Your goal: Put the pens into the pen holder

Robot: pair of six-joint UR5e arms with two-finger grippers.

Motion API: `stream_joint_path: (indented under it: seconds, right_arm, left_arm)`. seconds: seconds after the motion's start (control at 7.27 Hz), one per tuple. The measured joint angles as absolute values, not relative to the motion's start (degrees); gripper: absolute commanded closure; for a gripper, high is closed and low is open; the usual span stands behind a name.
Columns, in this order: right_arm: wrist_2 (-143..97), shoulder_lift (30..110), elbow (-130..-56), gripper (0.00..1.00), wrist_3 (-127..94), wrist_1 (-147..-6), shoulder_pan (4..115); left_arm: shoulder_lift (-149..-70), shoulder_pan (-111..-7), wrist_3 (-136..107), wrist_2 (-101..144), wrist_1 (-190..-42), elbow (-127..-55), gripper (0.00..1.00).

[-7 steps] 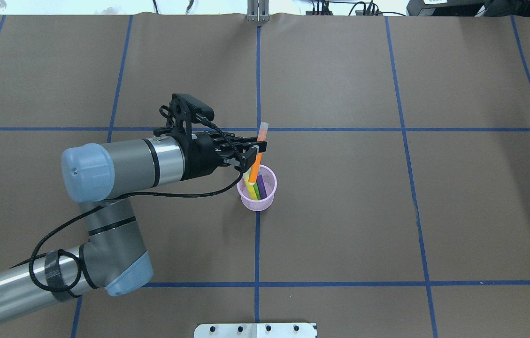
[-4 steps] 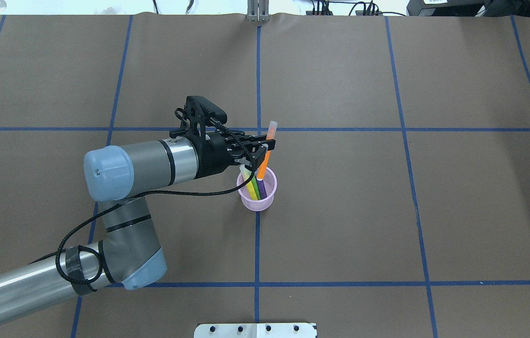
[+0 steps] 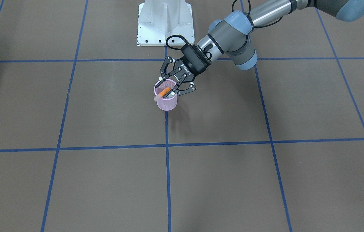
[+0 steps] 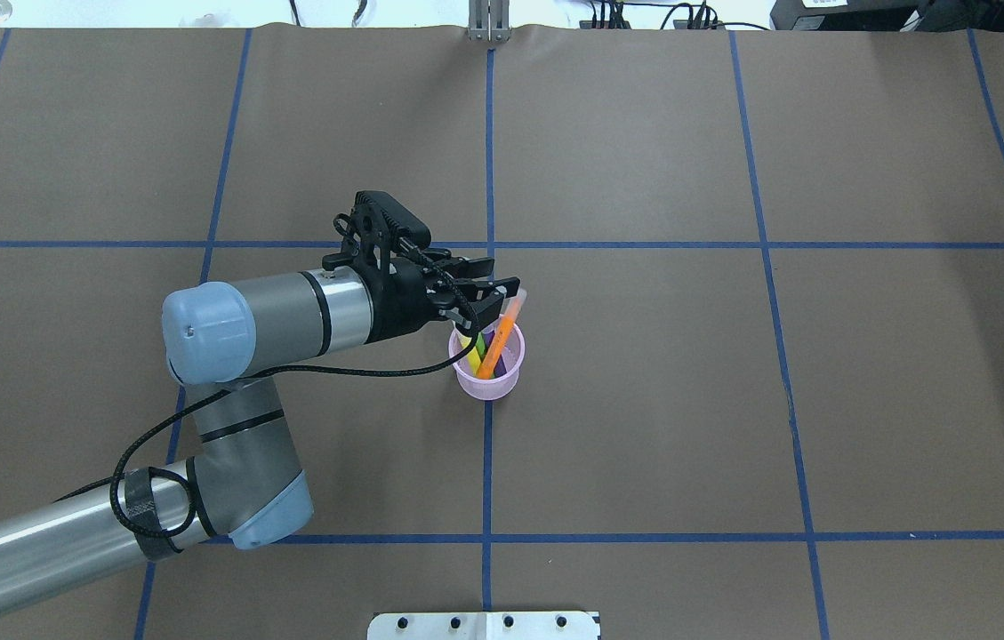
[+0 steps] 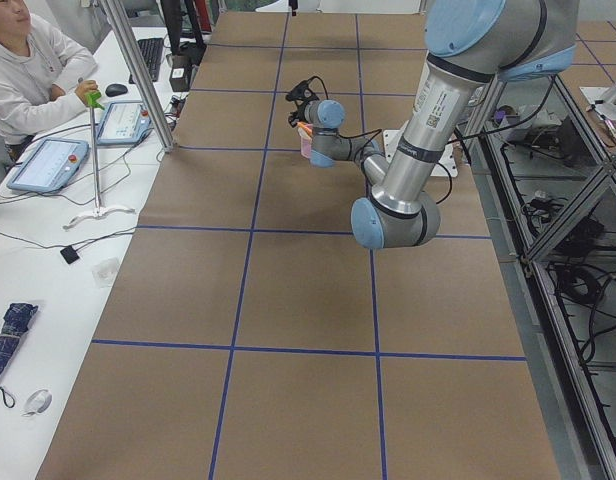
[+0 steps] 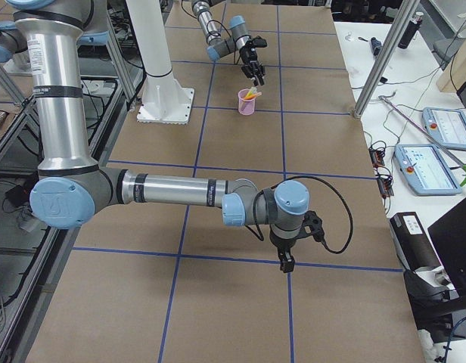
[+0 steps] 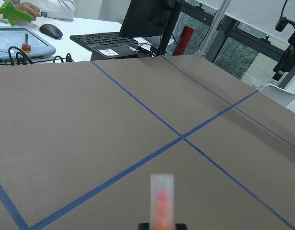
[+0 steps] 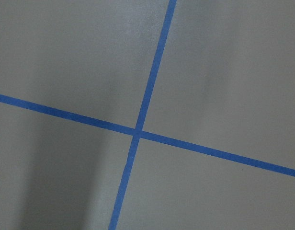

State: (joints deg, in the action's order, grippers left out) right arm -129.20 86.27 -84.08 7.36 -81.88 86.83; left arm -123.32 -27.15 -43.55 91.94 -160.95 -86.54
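Observation:
The pink mesh pen holder (image 4: 488, 388) (image 3: 166, 104) stands on a blue tape line near the table's middle. Leaning inside it are yellow (image 4: 469, 352), green (image 4: 481, 348) and purple (image 4: 495, 340) pens. An orange pen (image 4: 502, 342) (image 3: 165, 91) rests in it too, its pale cap (image 7: 162, 191) sticking out past the far rim. My left gripper (image 4: 499, 277) (image 3: 169, 87) hovers at the holder's rim, open, with its fingers either side of the orange pen's upper end. My right gripper (image 6: 284, 261) shows only in the exterior right view, low over bare table, and it is open.
Brown paper with a blue tape grid covers the table. The white robot base plate (image 3: 165, 22) (image 4: 484, 625) sits at the robot's edge. A person (image 5: 28, 60) sits at a side desk with tablets (image 5: 50, 160) beyond the table's far edge.
The left gripper has lowered towards the holder and opened. The orange pen dropped from its fingers into the holder and now leans against the far rim.

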Motion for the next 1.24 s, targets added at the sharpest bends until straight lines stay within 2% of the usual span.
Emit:
stream_joint_path:
  seconds: [0.28, 0.55, 0.83, 1.24]
  right_arm:
    - [-129.3, 87.1, -83.9, 0.00, 7.3, -82.0, 87.1]
    - [-129.3, 88.9, -83.0, 0.00, 7.2, -81.9, 89.0]
    - [-129.1, 92.0, -83.0, 0.00, 7.6, -81.5, 89.7]
    - [-129.1, 93.0, -82.9, 0.00, 7.5, -81.4, 89.7]
  left_arm:
    - [-121.8, -27.6, -44.1, 92.0, -160.7, -87.2, 0.00]
    - [-118.0, -33.4, -43.9, 100.5, -151.3, -89.8, 0.00]
    - [-113.4, -45.7, -40.9, 117.9, -134.4, -94.9, 0.00]
    - [-102.1, -64.4, -11.1, 129.8, -118.8, -96.3, 0.00]
